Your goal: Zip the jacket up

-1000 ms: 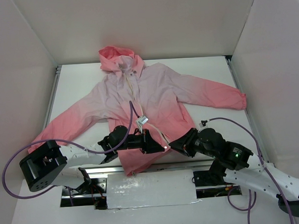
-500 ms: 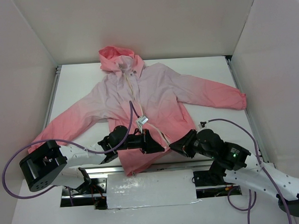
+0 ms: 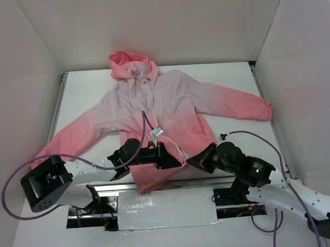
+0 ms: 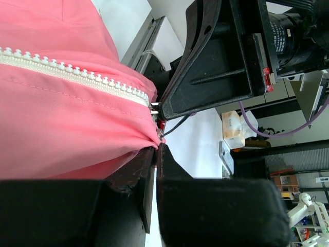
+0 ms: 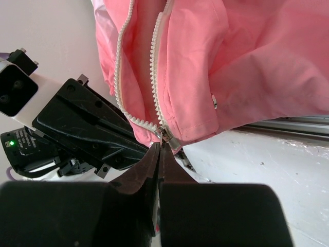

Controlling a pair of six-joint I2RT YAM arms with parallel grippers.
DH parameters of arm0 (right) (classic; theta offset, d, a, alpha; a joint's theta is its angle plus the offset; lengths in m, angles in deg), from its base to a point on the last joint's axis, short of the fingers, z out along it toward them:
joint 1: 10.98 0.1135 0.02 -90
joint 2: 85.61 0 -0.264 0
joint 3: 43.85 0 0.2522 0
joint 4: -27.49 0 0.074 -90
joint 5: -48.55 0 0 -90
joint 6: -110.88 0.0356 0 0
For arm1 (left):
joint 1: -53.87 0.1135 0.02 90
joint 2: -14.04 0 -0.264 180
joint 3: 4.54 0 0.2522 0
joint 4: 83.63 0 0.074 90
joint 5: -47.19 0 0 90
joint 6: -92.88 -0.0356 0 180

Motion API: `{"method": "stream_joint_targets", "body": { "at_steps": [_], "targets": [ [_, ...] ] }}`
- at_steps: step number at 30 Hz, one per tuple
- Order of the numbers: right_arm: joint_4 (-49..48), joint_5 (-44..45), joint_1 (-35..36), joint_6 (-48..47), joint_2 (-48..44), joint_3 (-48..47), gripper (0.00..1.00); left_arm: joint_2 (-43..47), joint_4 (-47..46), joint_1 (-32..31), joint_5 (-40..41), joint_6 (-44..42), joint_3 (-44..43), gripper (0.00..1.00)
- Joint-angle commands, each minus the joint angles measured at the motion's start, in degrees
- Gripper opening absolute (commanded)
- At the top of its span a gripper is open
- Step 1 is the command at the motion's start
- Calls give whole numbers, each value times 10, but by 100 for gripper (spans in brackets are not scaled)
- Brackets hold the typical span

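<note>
1. Nearest, at the front edge of the white bench (image 3: 229, 79): the coral-pink hem (image 3: 151, 181) of the large hooded fabric jacket (image 3: 169, 104), pale lilac-pink at the chest and fading to coral, laid front-up with both black tools meeting at it.
2. Left tool (image 4: 157, 149): closed down almost fully, pinching a fold of coral hem fabric just below the foot of the pale toothed zipper (image 4: 77, 72).
3. Right tool (image 5: 158, 148): closed tight, tips pressed together directly under the small metal slider (image 5: 165, 136) at the zipper's bottom end. Cannot tell whether the pull tab is truly caught between the tips or only touched.
4. Judged as the very start of the job: slider down at the hem, and the two rows of pale plastic teeth (image 5: 154, 77) parting straight above it. Nothing zipped yet as far as the wrist views show.
5. Farther up, from above: the left arm's white-labelled wrist camera held above the jacket, the front panels resting roughly side by side, and the sleeves spread out to left and right on the bench.
6. Farthest: the coral hood (image 3: 129, 62) toward the back wall.
7. Left to do, on this reading: confirm a hold on the slider, then draw it the whole way from hem to collar with the hem kept taut by the other tool.
</note>
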Motion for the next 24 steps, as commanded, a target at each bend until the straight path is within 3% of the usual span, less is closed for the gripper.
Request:
{"method": "stream_joint_targets", "body": {
  "at_steps": [1, 11, 24],
  "targets": [
    [-10, 19, 5, -3, 4, 1, 0, 16, -46, 1, -8, -1, -7, 0],
    [-94, 39, 6, -20, 17, 13, 0, 17, -41, -1, -3, 2, 0, 0],
    [-225, 48, 5, -54, 117, -74, 0, 39, -19, -6, 29, 2, 32, 0]
  ]
}}
